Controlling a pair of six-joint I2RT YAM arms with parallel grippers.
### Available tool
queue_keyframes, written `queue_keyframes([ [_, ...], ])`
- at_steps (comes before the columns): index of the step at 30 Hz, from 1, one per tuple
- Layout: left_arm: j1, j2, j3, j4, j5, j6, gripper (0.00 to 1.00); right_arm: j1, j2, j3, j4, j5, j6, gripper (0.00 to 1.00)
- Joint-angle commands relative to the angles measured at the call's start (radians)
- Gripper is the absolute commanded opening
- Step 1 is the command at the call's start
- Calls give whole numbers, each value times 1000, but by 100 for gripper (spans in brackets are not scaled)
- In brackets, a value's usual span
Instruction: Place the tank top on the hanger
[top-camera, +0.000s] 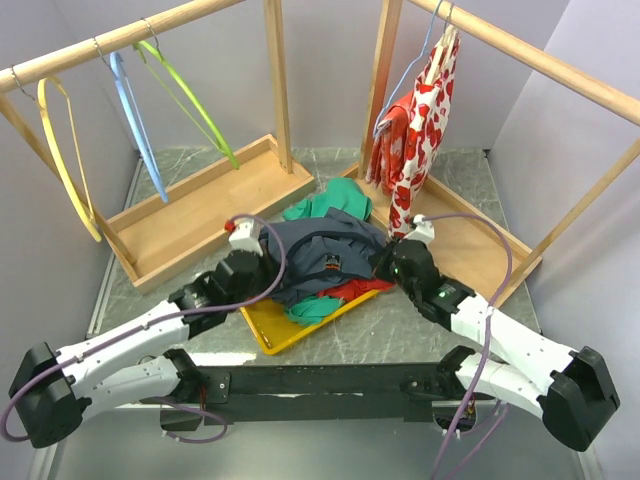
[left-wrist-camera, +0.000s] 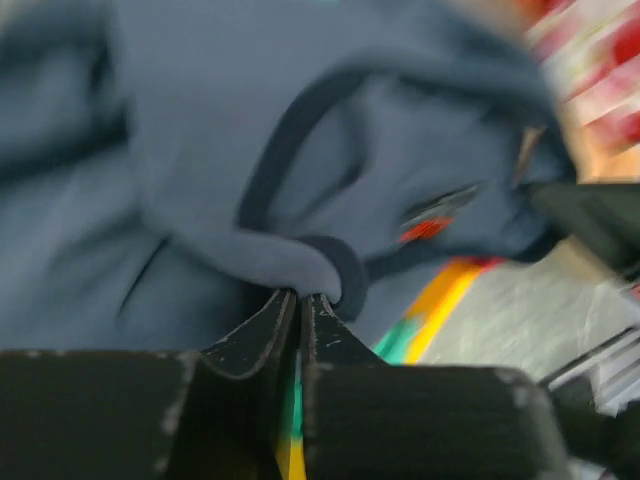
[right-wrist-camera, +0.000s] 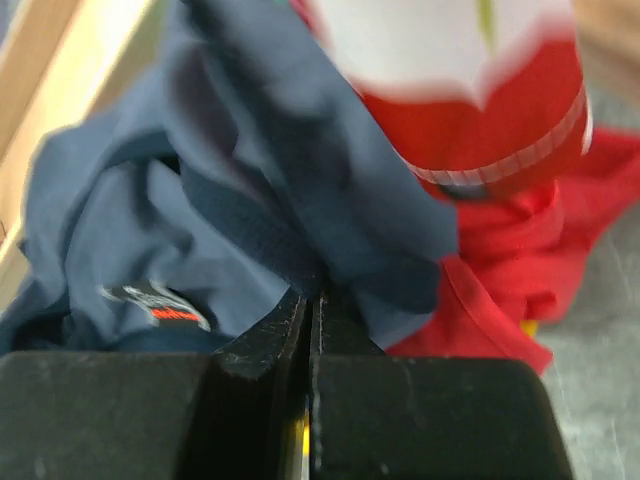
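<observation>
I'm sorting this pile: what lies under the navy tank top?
Under the tank top, a red garment and green cloth poke out, all on a yellow tray. Whatever else lies beneath is covered.

top: high, rear, looking down, far | wrists: close-up, forward — all share tank top (top-camera: 325, 250)

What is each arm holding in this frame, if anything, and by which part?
Both hold the tank top. The left gripper: jaws pinched on a rolled fold of its dark-bound edge. The right gripper: jaws shut on a dark trim band.
</observation>
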Motion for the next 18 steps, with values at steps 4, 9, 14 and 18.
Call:
queue_keyframes([
  [4,3,-115,-3,-9,58,-82,22,-3,-58,-52,116,2,45,15],
  [9,3,-130,43,-54,130,-12,63,-3,-96,-28,66,19,5,57],
  [14,1,-160,123,-77,281,103,90,-3,-161,-37,46,23,-15,68],
  [18,1,-167,200,-59,395,163,97,-3,-194,-10,12,17,2,70],
])
